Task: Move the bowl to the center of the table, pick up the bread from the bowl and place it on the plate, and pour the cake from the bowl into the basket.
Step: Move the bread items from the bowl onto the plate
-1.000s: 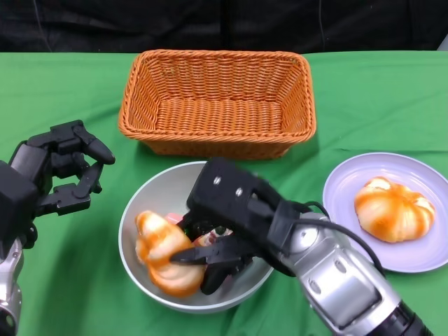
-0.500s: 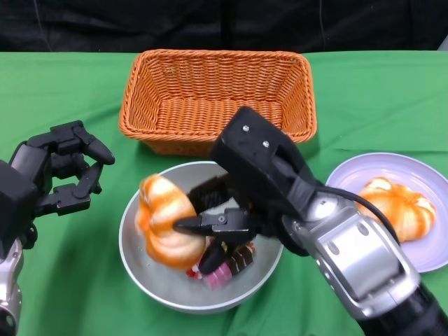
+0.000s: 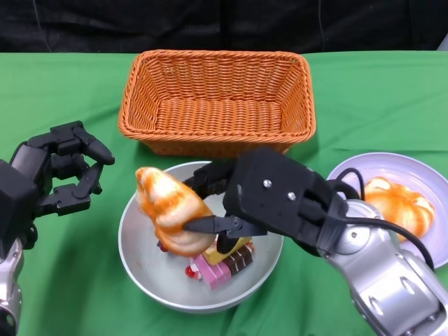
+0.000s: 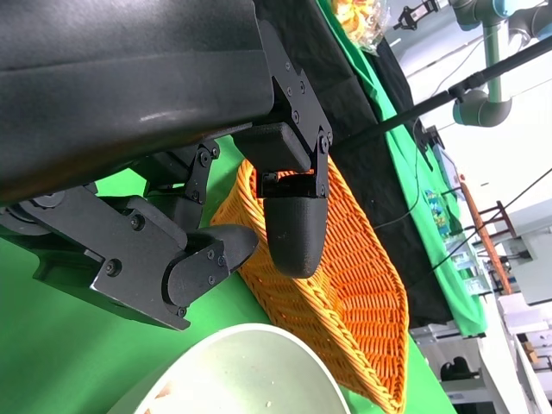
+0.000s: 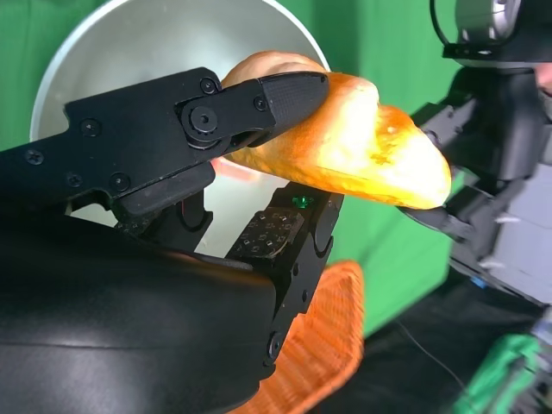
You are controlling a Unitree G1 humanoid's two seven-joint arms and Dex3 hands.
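Bread [image 3: 170,210] is pinched in the fingers of the right hand [image 3: 269,199], lifted above the bowl [image 3: 140,269] so it can travel to the plate [image 3: 343,185] on the hand's far side. Cake [image 3: 222,262] lies below the hand, inside the bowl. The left hand [image 3: 59,175] waits beside the bowl, fingers apart, holding nothing.

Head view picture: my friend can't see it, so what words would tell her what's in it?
The robot's right hand holds a bread roll above a grey bowl with pieces of cake inside, on a green table. Behind sits an orange basket; a plate with another bread roll is at right, and the left hand is empty.
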